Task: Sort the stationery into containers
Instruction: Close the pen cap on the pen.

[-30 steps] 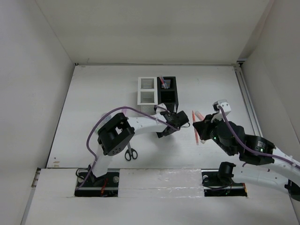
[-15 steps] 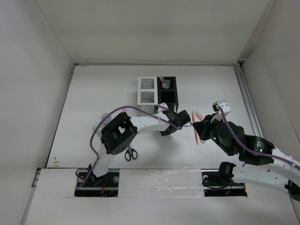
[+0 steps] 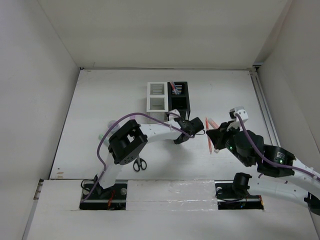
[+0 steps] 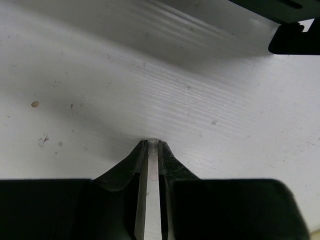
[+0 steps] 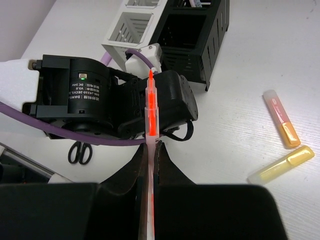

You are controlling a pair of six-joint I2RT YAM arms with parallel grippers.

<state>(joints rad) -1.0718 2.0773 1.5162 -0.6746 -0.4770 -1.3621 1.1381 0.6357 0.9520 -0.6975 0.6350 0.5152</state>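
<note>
Scissors (image 3: 139, 164) flat by near edge, left of centre. White organizer (image 3: 156, 96) and black organizer (image 3: 179, 96) touching, mid-table toward far edge. Left gripper (image 4: 153, 147): jaws narrow, clamping slim clear pen (image 4: 151, 200), low over table centre. Right gripper (image 5: 151, 147): jaws narrow, gripping red pen (image 5: 150, 107), right of centre. Orange highlighter (image 5: 281, 120) and yellow highlighter (image 5: 281, 165) lying on table near it.

In the top view's centre, the left gripper (image 3: 199, 126), clamped on a slim clear stick (image 4: 149, 200), and the right gripper (image 3: 211, 135), clamped on an orange pen (image 5: 150, 107), faced each other across a narrow gap just below the black organizer (image 3: 179, 97). Bare table (image 3: 100, 110) lay wide at the left and upper right. Scissors (image 3: 138, 164) blocked the lower left, and two highlighters (image 5: 281, 119) lay on the right of the right wrist view.
</note>
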